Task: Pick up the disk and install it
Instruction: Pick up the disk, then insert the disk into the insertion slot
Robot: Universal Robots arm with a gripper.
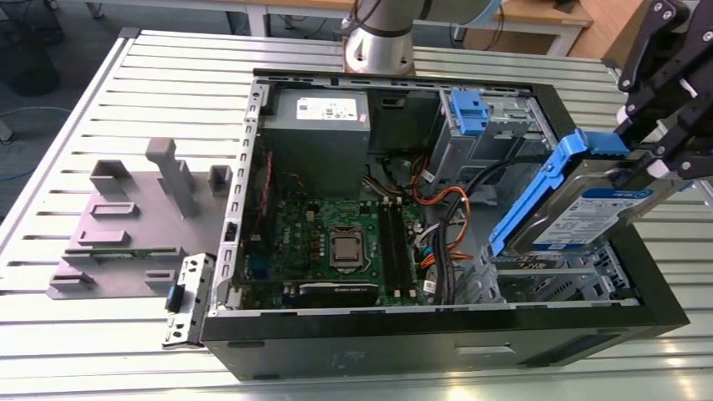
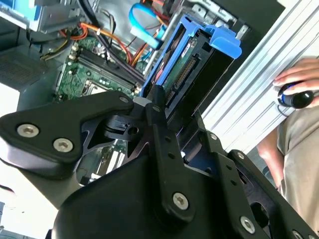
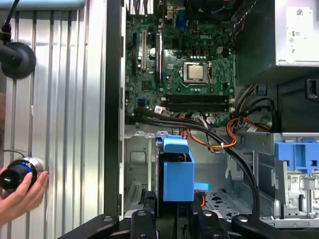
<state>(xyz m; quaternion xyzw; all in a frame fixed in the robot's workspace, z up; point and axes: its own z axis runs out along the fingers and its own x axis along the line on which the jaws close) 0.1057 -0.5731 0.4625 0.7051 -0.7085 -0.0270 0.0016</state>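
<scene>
The disk [image 1: 585,205], a silver drive with a white-and-blue label in a blue carrier frame, hangs tilted over the open computer case [image 1: 446,322], at the exterior view's right. My gripper [image 1: 659,163] comes in from the upper right and is shut on the drive's upper end. In the second wrist view the disk [image 2: 187,69] sticks out past the black fingers [image 2: 158,99], above the cables and motherboard. In the first wrist view the disk [image 3: 177,172] is seen edge-on over the case's metal drive bay floor.
Inside the case lie the green motherboard [image 1: 334,242], a grey power supply [image 1: 317,125], orange and black cables [image 1: 440,209] and a drive cage with a blue latch [image 1: 468,109]. A grey fixture [image 1: 123,217] stands on the slatted table. A person's hand [image 3: 22,191] holds a knob beside the case.
</scene>
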